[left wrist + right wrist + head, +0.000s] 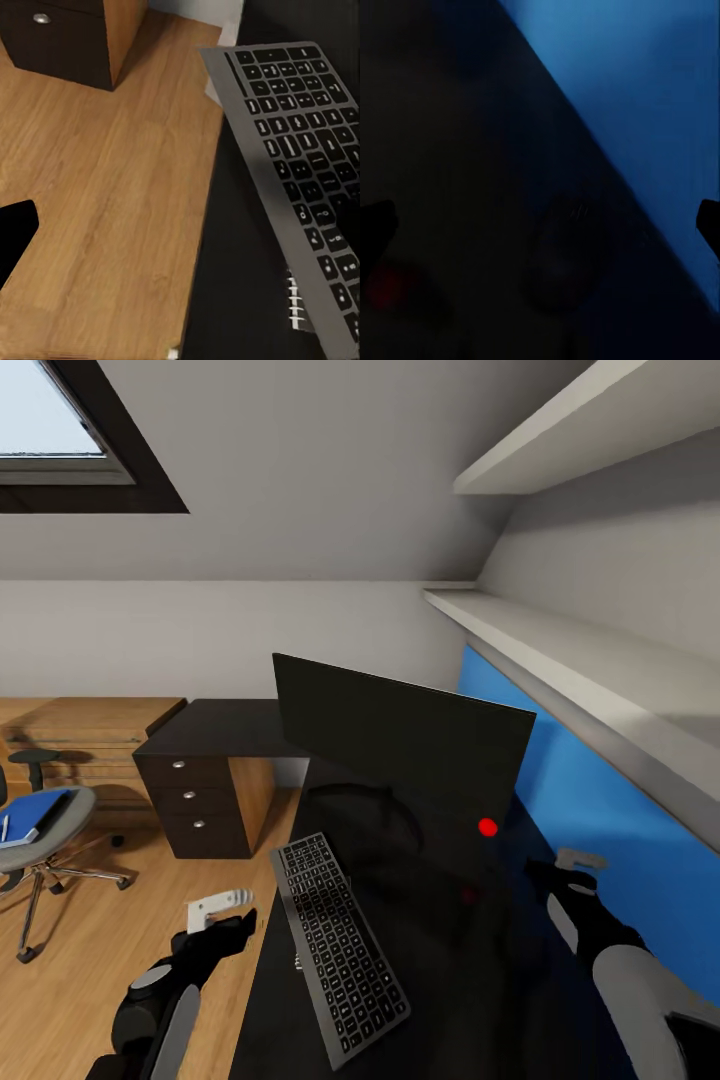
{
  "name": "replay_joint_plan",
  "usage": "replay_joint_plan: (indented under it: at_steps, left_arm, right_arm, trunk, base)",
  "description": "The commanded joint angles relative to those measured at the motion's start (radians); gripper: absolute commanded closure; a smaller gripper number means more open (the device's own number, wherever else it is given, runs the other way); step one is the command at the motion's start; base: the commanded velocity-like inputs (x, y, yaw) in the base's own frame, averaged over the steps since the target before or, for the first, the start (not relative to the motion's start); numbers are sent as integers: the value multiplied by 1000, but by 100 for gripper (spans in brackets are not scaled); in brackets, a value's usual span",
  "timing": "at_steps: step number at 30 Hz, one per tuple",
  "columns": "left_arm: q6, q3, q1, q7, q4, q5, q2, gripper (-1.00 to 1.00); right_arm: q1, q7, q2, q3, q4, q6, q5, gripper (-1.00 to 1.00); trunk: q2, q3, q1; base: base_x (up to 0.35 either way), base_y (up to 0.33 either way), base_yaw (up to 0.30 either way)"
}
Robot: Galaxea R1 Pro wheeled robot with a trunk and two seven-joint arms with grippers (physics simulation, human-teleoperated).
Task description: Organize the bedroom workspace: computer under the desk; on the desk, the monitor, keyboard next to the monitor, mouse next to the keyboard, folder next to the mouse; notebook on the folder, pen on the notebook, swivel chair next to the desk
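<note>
A skylight (60, 435) sits at eleven o'clock in the sloped ceiling. Two white wall shelves (560, 640) run along at two o'clock above a blue wall panel (610, 830). Wooden floor (90, 960) spreads at eight o'clock, low wooden shelving (85, 735) at nine.

The glossy black desk (215, 725) carries the monitor (400, 745) and keyboard (335, 945).

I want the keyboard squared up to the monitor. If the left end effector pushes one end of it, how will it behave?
The keyboard looks slim and rigid, so it would probably pivot as one piece rather than flex. The desk top is glossy, so it likely slides easily. The middle of its left long edge seems to lie over a spiral-bound edge, which might drag along.
</note>
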Motion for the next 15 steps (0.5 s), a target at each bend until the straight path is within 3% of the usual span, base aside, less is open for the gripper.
replay_joint_plan:
  at_steps: [1, 2, 3, 15]
  left_arm:
    - [4, 14, -1, 7, -1, 12, -1, -100]
    - [4, 26, -1, 7, -1, 12, -1, -100]
    - [4, 82, -1, 6, -1, 13, -2, -100]
    - [4, 213, -1, 13, -1, 79, 7, -100]
  right_arm:
    - [-13, -1, -2, -3, 22, 2, 4, -100]
    - [-25, -1, -4, -3, 43, 1, 5, -100]
    - [-64, -1, -12, -3, 108, -2, 5, -100]
    - [-93, -1, -18, -5, 156, -4, 0, -100]
  trunk:
    - [-1, -1, 0]
    - [-1, -1, 0]
    - [-1, -1, 0]
    - [-1, -1, 0]
  base:
    - [0, 0, 0]
    - [0, 0, 0]
    - [0, 0, 0]
    - [0, 0, 0]
